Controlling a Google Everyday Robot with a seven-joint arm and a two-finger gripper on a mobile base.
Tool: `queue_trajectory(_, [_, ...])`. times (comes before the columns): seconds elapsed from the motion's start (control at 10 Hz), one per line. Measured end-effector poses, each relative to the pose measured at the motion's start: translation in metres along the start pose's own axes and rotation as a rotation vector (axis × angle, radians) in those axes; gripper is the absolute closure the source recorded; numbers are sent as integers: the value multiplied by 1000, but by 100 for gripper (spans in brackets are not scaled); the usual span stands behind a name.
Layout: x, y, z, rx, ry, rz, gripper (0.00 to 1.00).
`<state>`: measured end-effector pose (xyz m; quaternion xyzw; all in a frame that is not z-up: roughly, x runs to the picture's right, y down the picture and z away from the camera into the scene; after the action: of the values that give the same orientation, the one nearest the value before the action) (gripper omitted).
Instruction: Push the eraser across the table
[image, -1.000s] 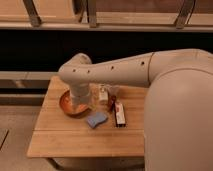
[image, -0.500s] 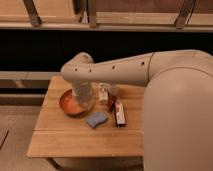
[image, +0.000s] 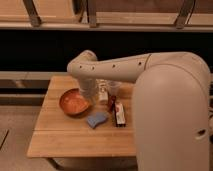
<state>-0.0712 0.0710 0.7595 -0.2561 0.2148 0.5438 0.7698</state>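
Note:
The eraser (image: 120, 114), a narrow dark block with a pale strip, lies on the light-wood table (image: 65, 142) right of centre, pointing front to back. A blue pad (image: 97, 119) lies just left of it, and a small red item (image: 111, 102) sits just behind the eraser's far end. My gripper (image: 89, 94) hangs down from the arm's bend over the back of the table, by the orange bowl's right rim. It is left of and behind the eraser, apart from it.
An orange bowl (image: 74, 102) sits at the left-middle. A small white bottle (image: 103, 93) and a clear cup (image: 114, 89) stand at the back. My large pale arm (image: 170, 105) covers the table's right side. A dark shelf wall runs behind.
The arm's bend has shifted a little to the right and upward, and the gripper with it. The eraser, blue pad and bowl have not moved.

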Motion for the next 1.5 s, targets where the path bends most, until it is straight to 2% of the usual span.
queue_trajectory(0.2, [0, 0, 0, 0, 0, 0, 100])
queue_trajectory(0.4, [-1, -11, 10, 1, -17, 29, 100])
queue_trajectory(0.6, [-3, -29, 31, -66, -48, 133, 100])
queue_trajectory(0.7, [-1, -45, 51, -137, -57, 232, 100])
queue_trajectory(0.9, [4, -58, 83, -259, -68, 346, 100])
queue_trajectory(1.0, [6, -63, 98, -314, -72, 392, 100])
queue_trajectory(1.1, [9, -72, 112, -351, -69, 432, 100])
queue_trajectory(1.2, [12, -78, 125, -378, -59, 451, 100])
queue_trajectory(1.3, [12, -76, 134, -393, -42, 434, 100])
queue_trajectory(1.5, [13, -61, 142, -386, 10, 351, 100])
